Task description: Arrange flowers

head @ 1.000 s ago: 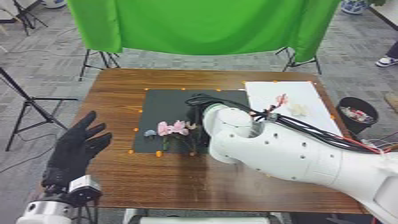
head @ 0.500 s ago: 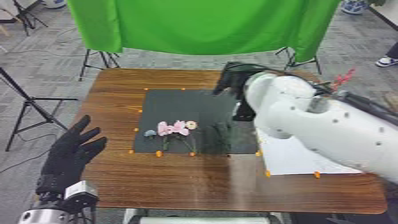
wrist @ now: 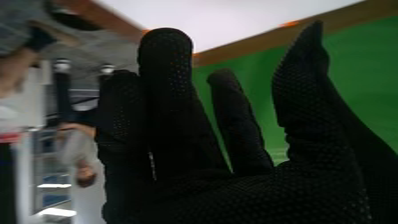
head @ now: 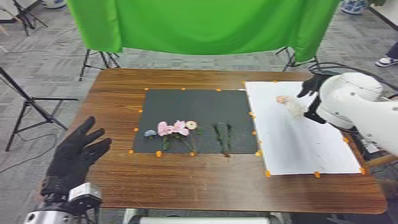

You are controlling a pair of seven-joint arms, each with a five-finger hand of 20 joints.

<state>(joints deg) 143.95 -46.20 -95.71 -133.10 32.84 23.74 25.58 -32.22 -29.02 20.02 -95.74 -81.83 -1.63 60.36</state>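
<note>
In the head view my right hand (head: 313, 100) is over the right part of the white sheet (head: 306, 145), with its fingers apart and nothing held. Just left of it on that sheet lies a pale flower with a peach bloom (head: 282, 99). Pink flowers (head: 172, 128), a small cream flower (head: 191, 125) and a grey-blue one (head: 150, 133) lie on the dark sheet (head: 187, 105), with green stems (head: 223, 138) to their right. My left hand (head: 75, 152) is held open beside the table's left edge. In the right wrist view my right hand (wrist: 222, 185) has its fingers extended.
Small orange markers (head: 267, 173) line both sheets on the brown table (head: 178, 185). A green cloth (head: 195, 25) hangs beyond the far edge. A black tripod (head: 31, 102) stands on the floor at the left.
My right hand has swung from the dark sheet, up past its far right part, to the white sheet, uncovering the green stems. The left hand has barely moved.
</note>
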